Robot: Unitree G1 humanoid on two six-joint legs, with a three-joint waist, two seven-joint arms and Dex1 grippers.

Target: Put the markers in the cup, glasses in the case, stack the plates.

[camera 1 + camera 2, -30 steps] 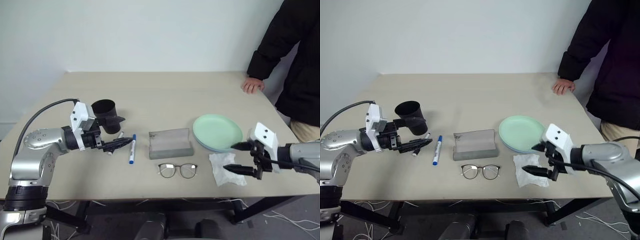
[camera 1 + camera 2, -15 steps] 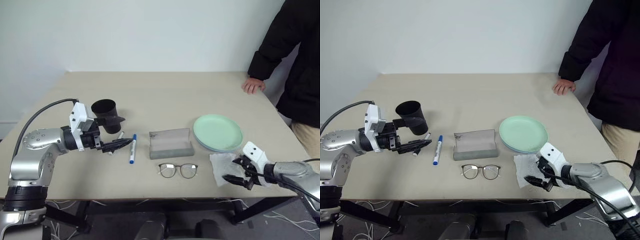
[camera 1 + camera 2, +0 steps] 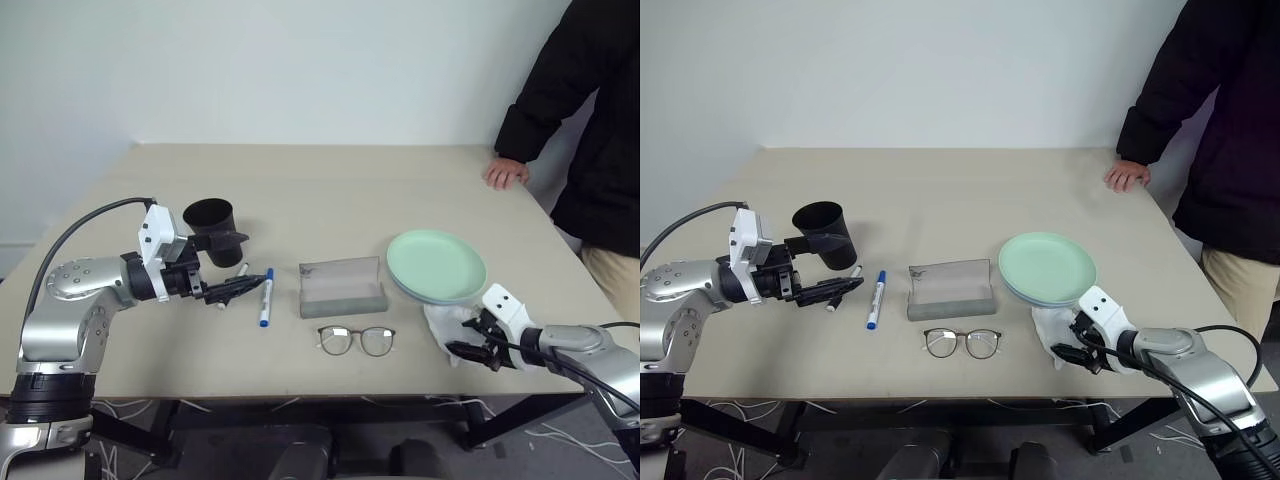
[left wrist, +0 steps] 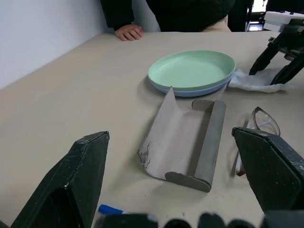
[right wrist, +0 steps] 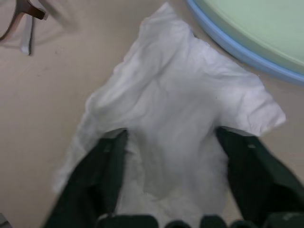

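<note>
The markers lie left of centre, the blue-capped one running near to far with its blue cap toward the bench's far edge; the black-capped one sits just beside it, half hidden. The left gripper hovers right at them, jaws spread wide, nothing held. The cup stands upright just behind, upper left of the markers. To the right, the case lies open, long axis across the frame, with the glasses in front of it, lenses side by side along the near edge. Further right, the plates are stacked, green on blue. At lower right, the right gripper straddles the white tissue, fingers half closed around its bunched folds. The far half of the bench is open, save a person's hand resting at the upper right edge.
</note>
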